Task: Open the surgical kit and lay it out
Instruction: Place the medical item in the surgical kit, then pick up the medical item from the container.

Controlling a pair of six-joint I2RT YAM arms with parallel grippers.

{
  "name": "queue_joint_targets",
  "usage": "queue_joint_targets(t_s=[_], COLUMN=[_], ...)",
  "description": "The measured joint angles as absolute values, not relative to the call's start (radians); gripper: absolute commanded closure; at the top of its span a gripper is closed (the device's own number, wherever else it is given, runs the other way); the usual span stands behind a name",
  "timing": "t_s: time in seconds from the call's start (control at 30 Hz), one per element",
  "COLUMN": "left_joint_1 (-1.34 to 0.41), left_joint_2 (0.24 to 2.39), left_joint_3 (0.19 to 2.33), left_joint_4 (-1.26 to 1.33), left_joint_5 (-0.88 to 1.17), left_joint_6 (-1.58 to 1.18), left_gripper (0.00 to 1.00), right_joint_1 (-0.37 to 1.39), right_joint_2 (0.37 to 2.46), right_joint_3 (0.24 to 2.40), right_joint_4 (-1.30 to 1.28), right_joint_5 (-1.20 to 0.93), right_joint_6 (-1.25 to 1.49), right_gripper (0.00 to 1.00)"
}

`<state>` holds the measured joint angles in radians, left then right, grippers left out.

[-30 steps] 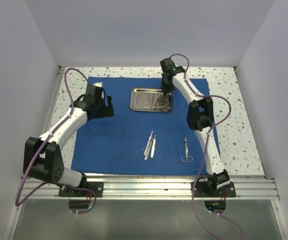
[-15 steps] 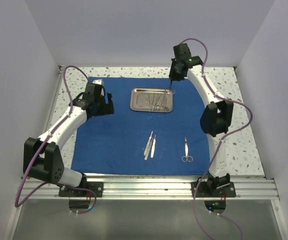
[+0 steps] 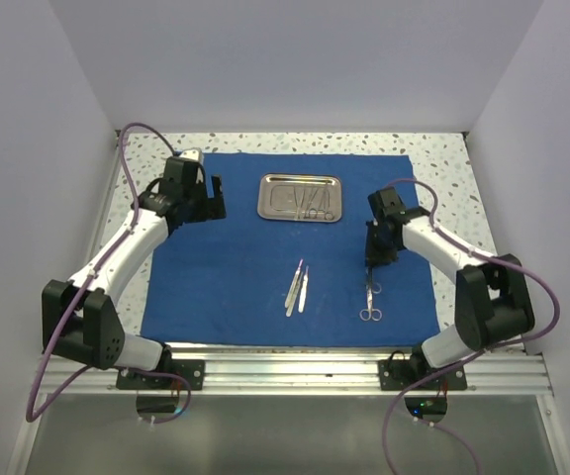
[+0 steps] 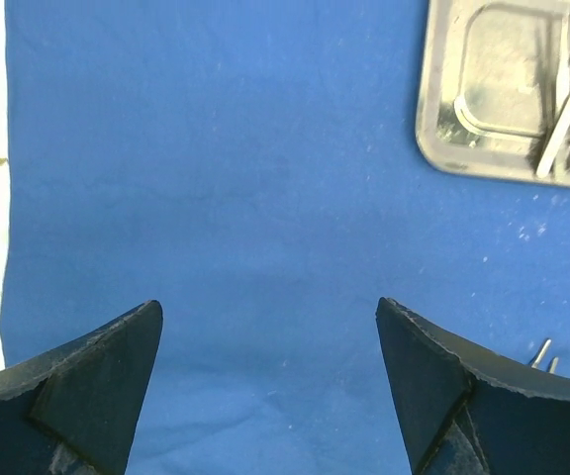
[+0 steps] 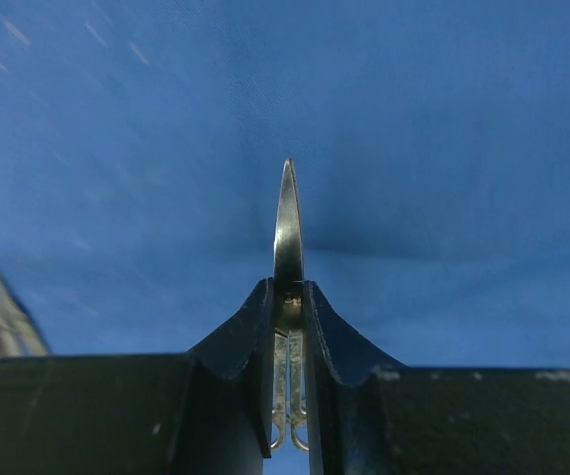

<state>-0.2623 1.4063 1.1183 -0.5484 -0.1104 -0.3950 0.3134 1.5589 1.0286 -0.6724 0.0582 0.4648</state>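
- Our left jaws hang wide apart and empty over the far left part of the cloth (image 3: 236, 267), left of the tray.
- The cloth lies spread flat on the speckled desk (image 3: 463, 198).
- The tray (image 3: 300, 197) sits at the cloth's far middle, with a few thin steel tools (image 3: 313, 205) in its right half.
- Three slim tools lie side by side on the cloth, nearer us, about mid-width.
- The scissors (image 3: 370, 299) lie well right of them, rings toward the near edge.
- Our right jaws are pinched tight on a pointed steel tool (image 5: 287, 237), low over the cloth just beyond the scissors' tips. Thin loops show between the fingers, and we cannot tell which tool it is.
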Motion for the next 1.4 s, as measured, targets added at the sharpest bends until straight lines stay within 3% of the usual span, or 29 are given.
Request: queue_joint_targets(t_s=[0.13, 0.17, 0.2, 0.27, 0.3, 0.5, 0.63, 0.9, 1.1, 1.4], left_joint_1=[-0.262, -0.262, -0.262, -0.262, -0.262, -0.262, -0.262, -0.262, -0.262, -0.262], left_joint_2=[1.414, 1.417, 1.422, 1.429, 1.431, 1.434, 1.434, 1.434, 1.413, 1.383], left_joint_3=[1.172, 1.186, 1.199, 1.216, 1.222, 1.226, 1.224, 1.205, 1.155, 1.062], left_joint_4=[-0.554, -0.555, -0.556, -0.556, -0.558, -0.565, -0.564, -0.564, -0.565, -0.549], left_joint_5=[-0.110, -0.109, -0.108, -0.107, -0.107, -0.107, -0.106, -0.095, -0.083, -0.064], left_joint_6=[-0.377, -0.373, -0.371, -0.368, -0.363, -0.355, -0.355, -0.356, -0.356, -0.368], left_gripper=[0.08, 0.08, 0.08, 0.08, 0.08, 0.09, 0.09, 0.09, 0.09, 0.09], right_joint_1=[0.314, 0.314, 0.314, 0.314, 0.314, 0.314, 0.314, 0.315, 0.315, 0.315], right_joint_2=[1.480, 1.471, 1.466, 1.460, 1.458, 1.426, 1.474, 1.912, 2.295, 2.508], right_joint_3=[0.923, 0.919, 0.918, 0.918, 0.918, 0.955, 1.142, 1.739, 2.167, 2.378], right_joint_4=[-0.665, -0.660, -0.653, -0.636, -0.635, -0.674, -0.698, -0.677, -0.757, -0.857], right_joint_5=[0.060, 0.060, 0.059, 0.061, 0.062, 0.085, 0.088, 0.083, 0.085, 0.087], right_joint_6=[0.468, 0.470, 0.474, 0.479, 0.482, 0.479, 0.478, 0.469, 0.463, 0.471], right_gripper=[0.97, 0.57, 0.40, 0.14, 0.10, 0.08, 0.09, 0.14, 0.25, 0.37])
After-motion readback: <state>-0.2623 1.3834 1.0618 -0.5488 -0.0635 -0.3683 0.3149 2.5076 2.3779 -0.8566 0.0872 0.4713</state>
